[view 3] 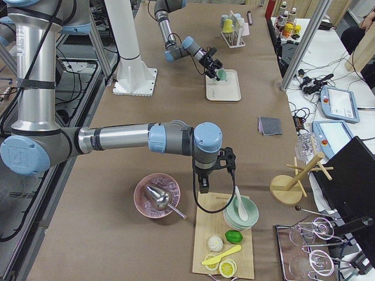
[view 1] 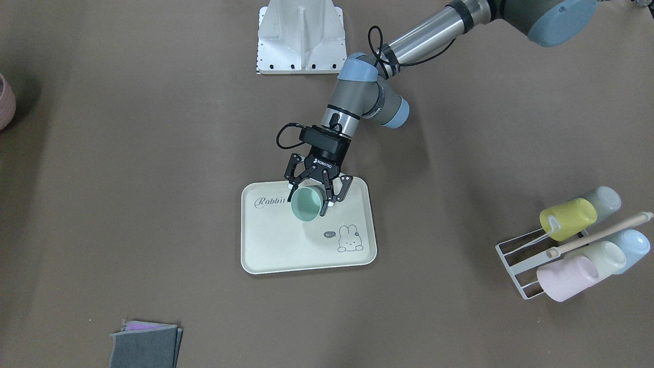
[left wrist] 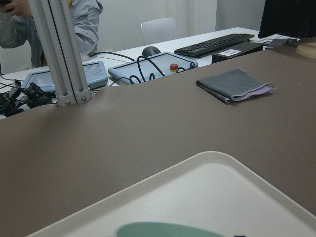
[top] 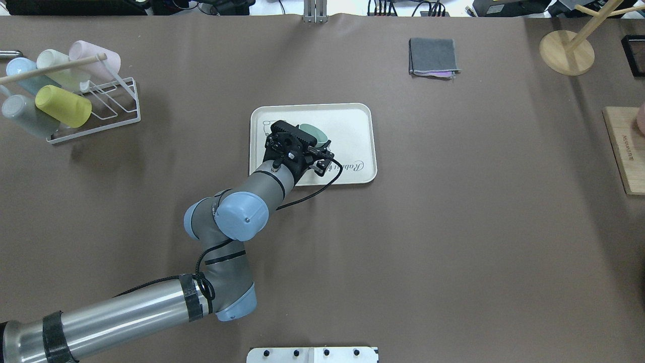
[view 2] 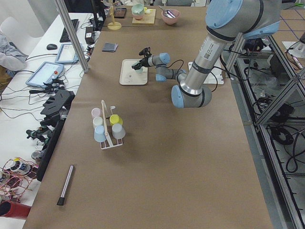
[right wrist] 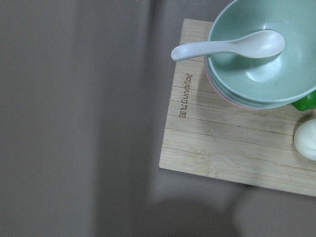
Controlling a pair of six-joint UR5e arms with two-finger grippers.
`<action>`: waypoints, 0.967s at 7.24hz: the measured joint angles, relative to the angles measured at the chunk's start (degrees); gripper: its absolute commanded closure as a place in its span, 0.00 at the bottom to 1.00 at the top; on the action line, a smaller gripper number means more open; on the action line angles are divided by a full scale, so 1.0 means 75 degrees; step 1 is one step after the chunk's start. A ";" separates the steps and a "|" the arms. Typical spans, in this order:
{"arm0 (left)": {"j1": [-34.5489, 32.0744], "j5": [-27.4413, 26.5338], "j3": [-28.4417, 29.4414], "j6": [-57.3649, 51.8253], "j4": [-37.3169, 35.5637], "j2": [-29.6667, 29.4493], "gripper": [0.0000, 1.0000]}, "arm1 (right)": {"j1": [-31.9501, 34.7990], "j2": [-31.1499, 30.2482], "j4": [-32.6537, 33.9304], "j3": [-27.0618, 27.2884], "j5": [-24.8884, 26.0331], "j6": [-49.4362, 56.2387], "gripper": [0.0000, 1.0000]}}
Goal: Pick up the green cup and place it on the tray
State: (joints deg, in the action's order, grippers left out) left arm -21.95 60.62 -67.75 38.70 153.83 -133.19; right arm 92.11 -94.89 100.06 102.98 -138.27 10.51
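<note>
Checking the left gripper (view 1: 308,197), centre of the front-facing view: what are the fingers (view 1: 345,185) doing? (K.)

Clamped on the green cup (view 1: 305,205), one finger each side of its body. Cup is tilted, with its mouth turned toward this camera. (M.)

Position against the tray (view 1: 286,250)? (K.)

Over the tray's upper half in this view, just right of the "Rabbit" script and above the bunny drawing. A shadow falls on the tray below it. Contact with the tray surface: cannot tell. The left wrist view shows only a sliver of green rim at its bottom edge, with tray beyond. (M.)

Overhead? (K.)

Tray sits centre frame on the brown worktop (top: 453,227). The wrist hides most of the cup; a green arc shows past it. (M.)

And the right gripper (view 3: 203,187)? (K.)

Seen only in the exterior right view, lower centre, by the edge of a wooden board (right wrist: 232,148). Open or closed: open. Its wrist camera looks down on stacked bowls (right wrist: 266,64) holding a white spoon (right wrist: 232,45). (M.)

Other items? (K.)

Wire rack of cups (view 1: 521,271) at lower right of the front view and folded grey cloth (view 1: 145,345) at lower left, both well apart from the tray. (M.)
</note>
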 measured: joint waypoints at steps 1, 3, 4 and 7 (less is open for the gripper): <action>0.0024 -0.0037 0.0030 0.0039 0.0001 -0.0027 0.17 | 0.0000 0.0000 -0.0007 0.0002 0.0002 0.0003 0.00; 0.0031 -0.0056 0.0042 0.0055 0.0007 -0.0048 0.17 | 0.0000 0.0000 -0.0015 0.0012 0.0021 0.0007 0.00; 0.0031 -0.0062 0.0045 0.0058 0.0008 -0.0081 0.18 | 0.0000 0.0000 -0.0017 0.0023 0.0044 0.0015 0.00; -0.0045 -0.0119 0.0046 0.0144 -0.0024 -0.0195 0.18 | -0.0029 0.0007 -0.0039 0.0070 0.0060 0.0040 0.00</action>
State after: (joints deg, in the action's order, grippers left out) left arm -22.28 59.72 -67.41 39.78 153.65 -134.65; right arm 91.89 -94.84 99.77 103.50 -137.82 10.82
